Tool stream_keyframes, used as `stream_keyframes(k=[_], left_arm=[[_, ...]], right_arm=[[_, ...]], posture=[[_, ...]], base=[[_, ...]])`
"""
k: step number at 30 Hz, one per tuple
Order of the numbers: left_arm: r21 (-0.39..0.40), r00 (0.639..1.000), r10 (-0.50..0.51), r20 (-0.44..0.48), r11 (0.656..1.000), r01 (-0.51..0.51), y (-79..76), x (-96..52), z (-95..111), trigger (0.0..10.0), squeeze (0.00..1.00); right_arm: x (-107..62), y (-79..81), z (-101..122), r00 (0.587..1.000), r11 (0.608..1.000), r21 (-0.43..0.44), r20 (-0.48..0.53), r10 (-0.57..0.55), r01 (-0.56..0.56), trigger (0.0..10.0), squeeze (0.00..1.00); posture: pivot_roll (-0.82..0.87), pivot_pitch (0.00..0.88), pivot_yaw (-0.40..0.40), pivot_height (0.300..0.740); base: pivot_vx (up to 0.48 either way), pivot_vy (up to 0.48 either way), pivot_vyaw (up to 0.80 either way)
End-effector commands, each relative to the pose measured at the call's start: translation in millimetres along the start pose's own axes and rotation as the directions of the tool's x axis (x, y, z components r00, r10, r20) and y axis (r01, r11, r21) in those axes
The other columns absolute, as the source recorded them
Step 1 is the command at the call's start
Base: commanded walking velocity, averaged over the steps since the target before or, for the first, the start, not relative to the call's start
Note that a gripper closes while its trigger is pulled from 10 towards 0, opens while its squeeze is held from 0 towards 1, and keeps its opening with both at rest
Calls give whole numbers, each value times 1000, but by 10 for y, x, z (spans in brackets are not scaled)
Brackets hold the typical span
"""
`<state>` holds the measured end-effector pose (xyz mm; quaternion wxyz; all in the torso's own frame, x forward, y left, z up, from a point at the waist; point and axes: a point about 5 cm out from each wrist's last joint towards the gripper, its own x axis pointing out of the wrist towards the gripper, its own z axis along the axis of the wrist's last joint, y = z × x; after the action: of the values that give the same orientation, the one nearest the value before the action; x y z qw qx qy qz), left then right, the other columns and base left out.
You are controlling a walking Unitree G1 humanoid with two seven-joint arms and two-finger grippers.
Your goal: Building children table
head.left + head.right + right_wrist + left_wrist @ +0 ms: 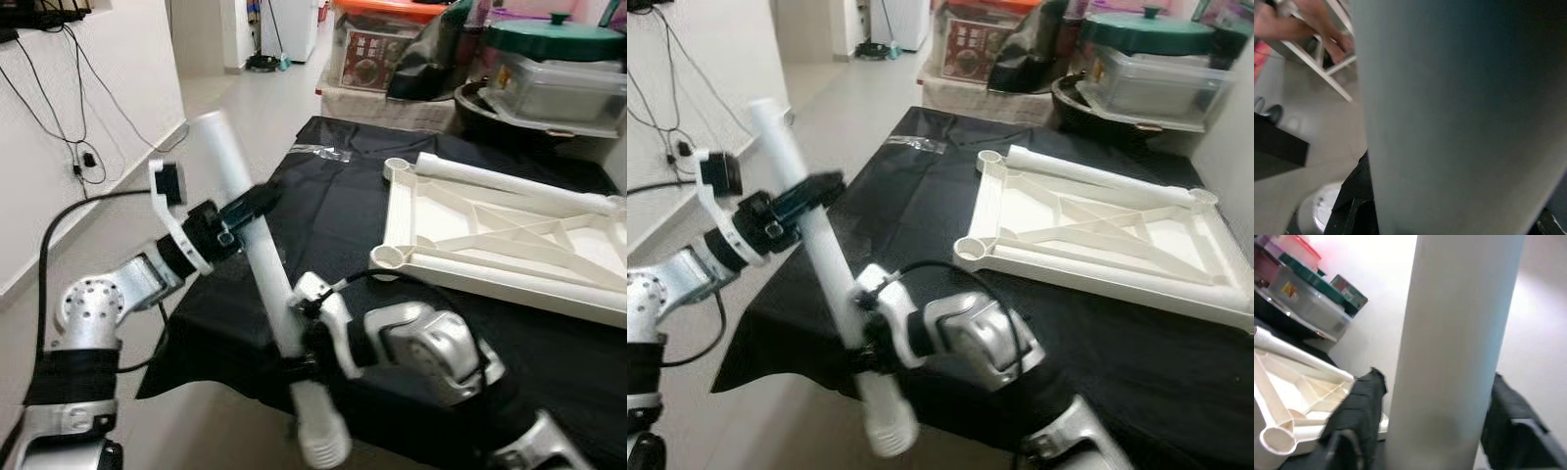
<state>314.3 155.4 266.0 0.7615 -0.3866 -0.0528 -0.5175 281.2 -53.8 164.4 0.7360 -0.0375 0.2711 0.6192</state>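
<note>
A long white table leg is held tilted over the front left corner of the black-clothed table, its top end leaning left and away. My left gripper is open around its upper part, with a black finger on each side of the tube. My right gripper is shut on the leg lower down, just above the ribbed end; the leg is very close in the right wrist view. The white table top lies upside down on the cloth to the right, with open round sockets at its corners.
Plastic storage boxes, one with a green lid, crowd the back right. A clear plastic bag lies on the cloth's far left. A white wall with hanging cables is on the left, beside open floor. A person's bare feet rest near white chair legs.
</note>
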Motion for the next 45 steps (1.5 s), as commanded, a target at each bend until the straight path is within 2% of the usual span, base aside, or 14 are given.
stream_keyframes(k=[1, 4, 5, 14, 23, 24, 25, 26, 29, 31, 32, 33, 34, 45], left_arm=[[20, 1000, -12, -4, 1000, 12, -34, 35, 2, 10000, 1000], [65, 1000, -10, -26, 998, 11, -76, 43, -18, 10000, 1000], [71, 999, -24, -37, 997, 27, -111, 37, -29, 10000, 0], [106, 999, 33, -19, 994, -31, -163, -109, -21, 10000, 0], [227, 982, 190, 20, 955, -190, -202, -301, -2, 10000, 0], [264, 974, 225, 25, 938, -224, -203, -333, -19, 10000, 647], [264, 974, 225, 25, 938, -224, -203, -333, -19, 10000, 647], [336, 949, 315, 29, 891, -306, -173, -397, -97, 10000, 1000], [373, 934, 355, 29, 863, -340, -158, -422, -137, 10000, 1000], [519, 867, 499, 8, 739, -430, -52, -473, -285, 10000, 1000], [566, 837, 547, 6, 688, -454, -6, -497, -339, 10000, 369], [566, 837, 547, 6, 688, -454, -6, -497, -339, 10000, 369], [612, 805, 593, 7, 634, -472, 53, -533, -397, 10000, 0], [775, 739, 673, 25, 454, -440, 198, -585, -635, 10000, 0]], right_arm=[[31, 23, -13, 1000, 1000, -10, -11, 14, -14, 0, 0], [-11, -15, 31, 1000, 1000, -8, 13, -3, 3, 0, 0], [-42, -33, 52, 1000, 1000, -13, 25, -8, 8, 0, 0], [-284, -234, 286, 972, 993, 1, 204, -119, 121, 0, 0], [-715, -623, 667, 758, 906, 148, 504, -414, 397, 0, 0], [-775, -631, 741, 708, 893, 168, 555, -436, 418, 0, 0], [-775, -631, 741, 708, 893, 168, 555, -436, 418, 0, 0], [-835, -626, 826, 628, 870, 206, 620, -470, 447, 0, 0], [-850, -623, 848, 599, 862, 221, 640, -481, 456, 0, 0], [-814, -562, 873, 548, 854, 240, 679, -488, 462, 0, 0], [-788, -538, 877, 533, 853, 250, 691, -488, 458, 0, 0], [-788, -538, 877, 533, 853, 250, 691, -488, 458, 0, 0], [-751, -495, 881, 520, 856, 251, 706, -481, 452, 0, 0], [-493, -204, 863, 492, 902, 259, 768, -409, 346, 0, 0]], posture=[[58, 51, -41, 740], [59, 46, -42, 740], [59, 40, -40, 740], [64, 24, -41, 740], [74, 21, -47, 740], [75, 22, -50, 740], [75, 22, -50, 740], [79, 24, -51, 740], [79, 24, -51, 740], [84, 26, -57, 740], [84, 26, -57, 740], [84, 26, -57, 740], [82, 29, -58, 740], [72, 37, -58, 740]], base=[[0, 0, 0], [0, 0, 0], [0, 0, 0], [0, 0, 0], [0, 0, 0], [0, 0, 0], [0, 0, 0], [0, 0, 0], [0, 0, 0], [0, 0, 0], [0, 0, 0], [0, 0, 0], [0, 0, 0], [0, 0, 0]])
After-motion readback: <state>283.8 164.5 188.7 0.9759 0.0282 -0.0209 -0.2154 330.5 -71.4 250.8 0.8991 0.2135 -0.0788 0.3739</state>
